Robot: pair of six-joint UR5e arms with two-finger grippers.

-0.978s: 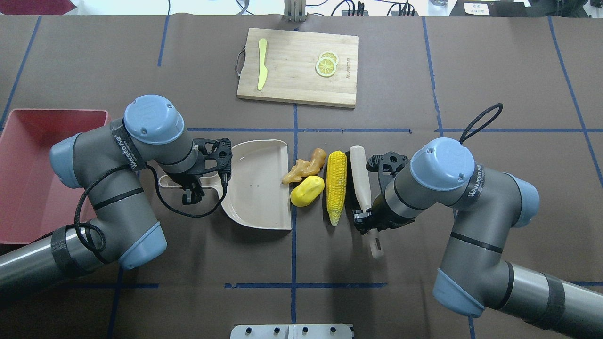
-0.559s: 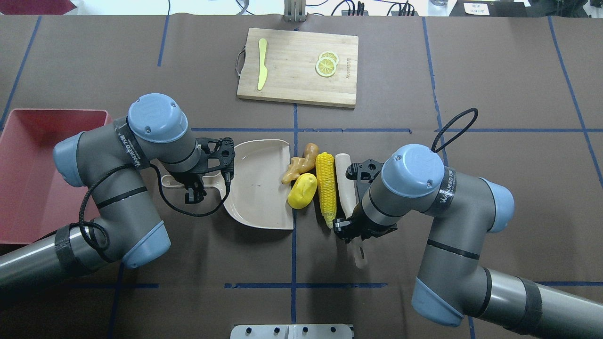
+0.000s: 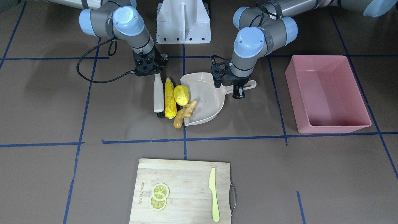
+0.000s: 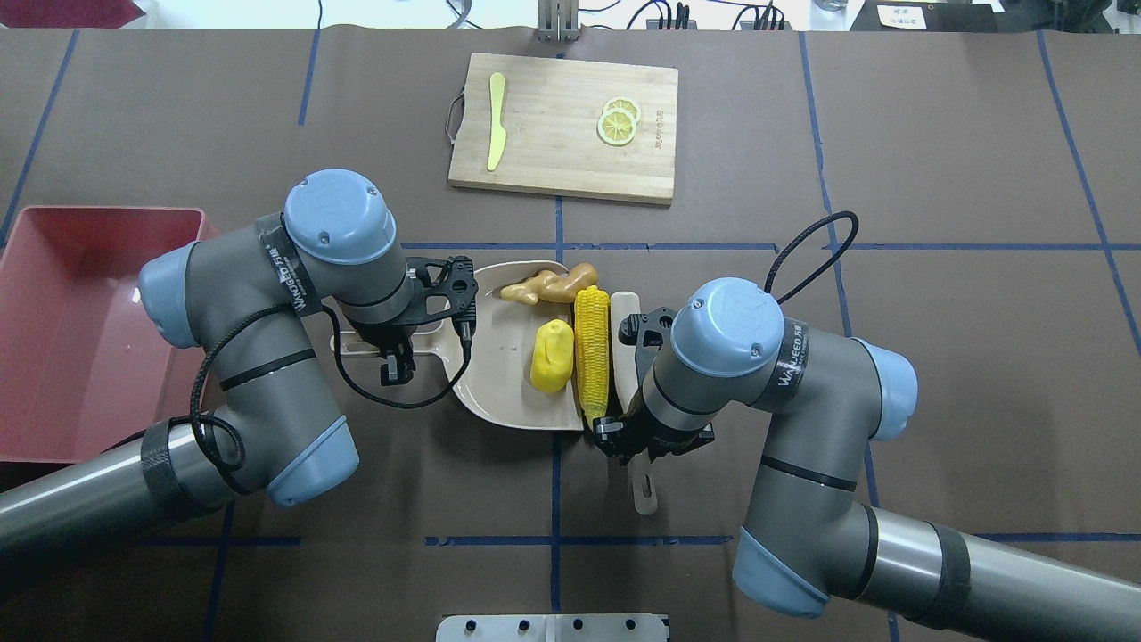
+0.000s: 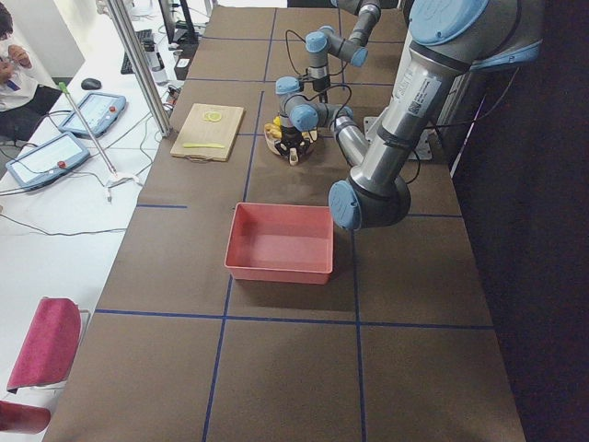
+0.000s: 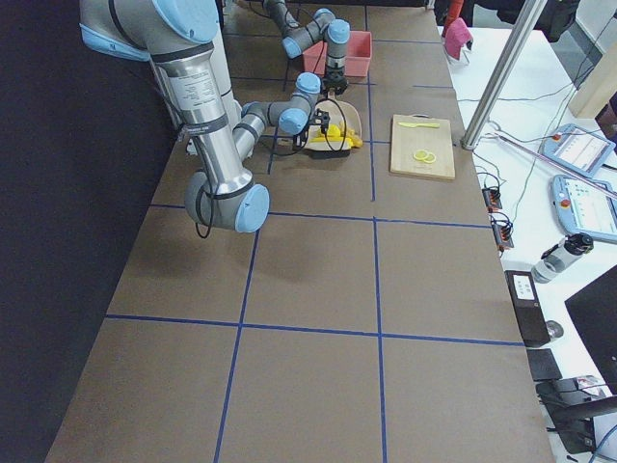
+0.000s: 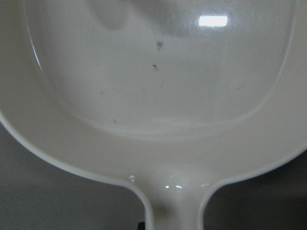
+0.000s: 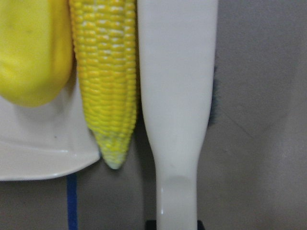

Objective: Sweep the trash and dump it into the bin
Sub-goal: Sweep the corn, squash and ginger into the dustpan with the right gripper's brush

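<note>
Three trash pieces, all at the dustpan (image 4: 499, 370): yellow lump (image 4: 552, 355) inside the pan; ginger root (image 4: 545, 287) across the far corner of the mouth, partly in; corn cob (image 4: 592, 357) on the mouth's lip, long axis near-to-far, parallel to the brush (image 4: 624, 334) pressed on its right flank. Likely needs one short push left. Brush handle clenched in right gripper (image 4: 638, 439); pan handle clenched in left gripper (image 4: 389, 352), the nearer to the bin (image 4: 98, 214). Bin well apart at far left, open table between.
</note>
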